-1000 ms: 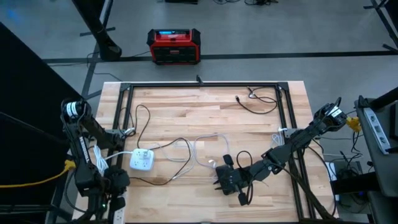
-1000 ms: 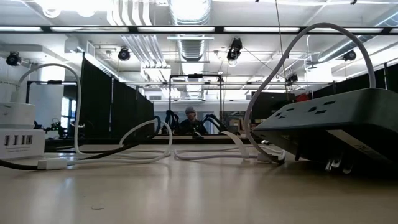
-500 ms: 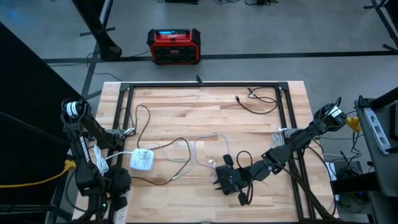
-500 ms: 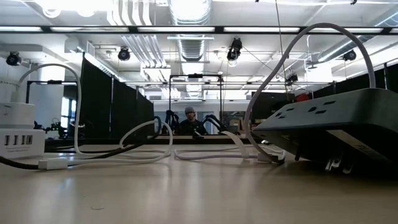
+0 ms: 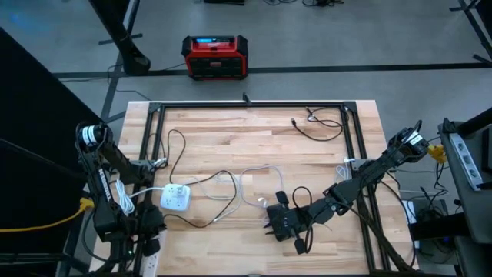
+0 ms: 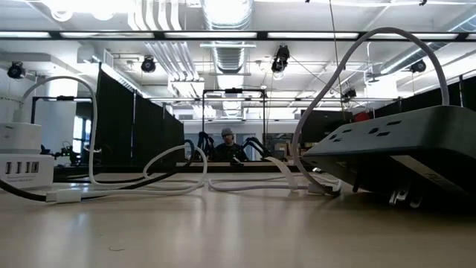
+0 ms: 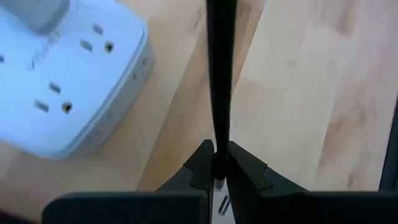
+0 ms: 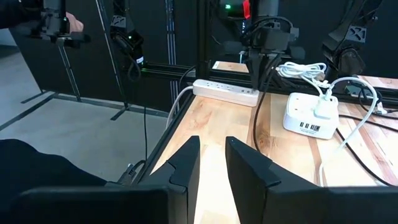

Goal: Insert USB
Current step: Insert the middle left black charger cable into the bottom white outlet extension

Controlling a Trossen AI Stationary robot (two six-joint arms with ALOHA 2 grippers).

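My left gripper (image 5: 150, 228) stands at the table's near left corner, pointing steeply down, shut on a black cable (image 7: 217, 74). Beside it a white power strip (image 7: 68, 81) lies flat at the table's left edge. A white USB charger hub (image 5: 175, 198) stands on the wood a little farther right, with a white plug in its top. My right gripper (image 5: 270, 223) hovers over the near middle of the table, pointing toward the left arm; its fingers (image 8: 186, 158) stand slightly apart with nothing between them. A white cable plug (image 6: 63, 196) lies on the table. My left gripper pinches the black cable (image 7: 218, 163) between its two fingertips, coming from above. The cable ends just past the fingertips in a small silvery tip, and the rest of it leads back up from them.
White cables (image 5: 246, 185) loop across the table's middle, and another black cable (image 5: 319, 127) lies at the far right. In the low view a dark power strip (image 6: 394, 145) sits tilted at the right. A black frame (image 5: 246, 105) rims the table. A person (image 6: 227, 145) is beyond.
My left gripper has tipped a little while staying at the near left corner, still shut on the black cable. The cable's stretch on the table by the charger hub has shifted slightly with it.
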